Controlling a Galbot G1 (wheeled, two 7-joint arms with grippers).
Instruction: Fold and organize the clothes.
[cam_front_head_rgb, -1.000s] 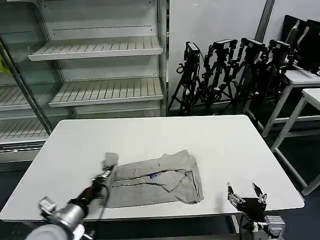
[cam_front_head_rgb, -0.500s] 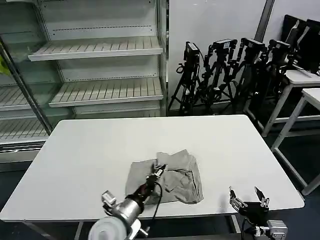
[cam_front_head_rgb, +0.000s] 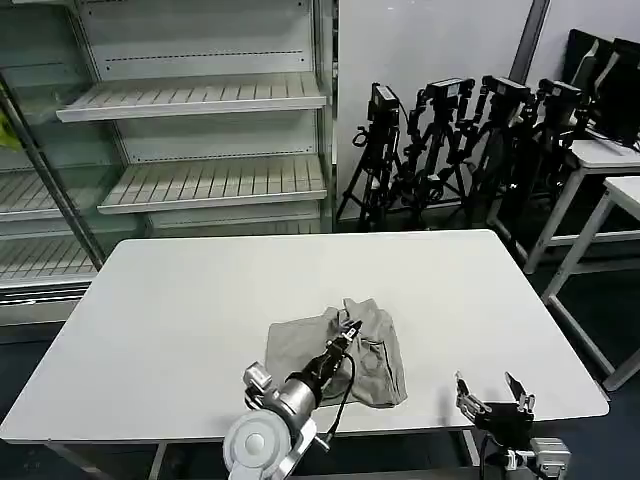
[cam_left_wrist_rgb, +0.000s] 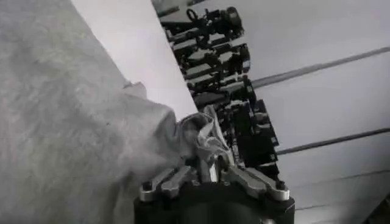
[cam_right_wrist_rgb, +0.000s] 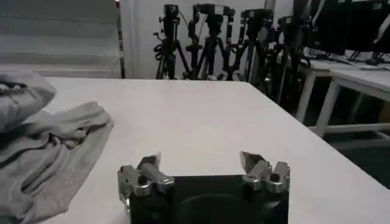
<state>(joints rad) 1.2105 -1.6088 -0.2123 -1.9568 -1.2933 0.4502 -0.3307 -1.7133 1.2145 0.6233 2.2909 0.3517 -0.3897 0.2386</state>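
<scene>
The left gripper's (cam_front_head_rgb: 349, 331) fingers (cam_left_wrist_rgb: 214, 159) are pinched tight on a bunched fold of the light grey cotton T-shirt (cam_front_head_rgb: 375, 350), holding that fold over the middle of the garment. The shirt lies crumpled and partly doubled over on the white rectangular counter (cam_front_head_rgb: 200, 290), toward its near edge and a little right of centre. The right gripper (cam_front_head_rgb: 495, 398) sits low at the counter's near right edge, its fingers (cam_right_wrist_rgb: 148, 168) spread wide apart with nothing between them, near the shirt's right side but not touching it. Behind the counter stand black tripods (cam_front_head_rgb: 450, 140) and white wire shelves (cam_front_head_rgb: 200, 95).
</scene>
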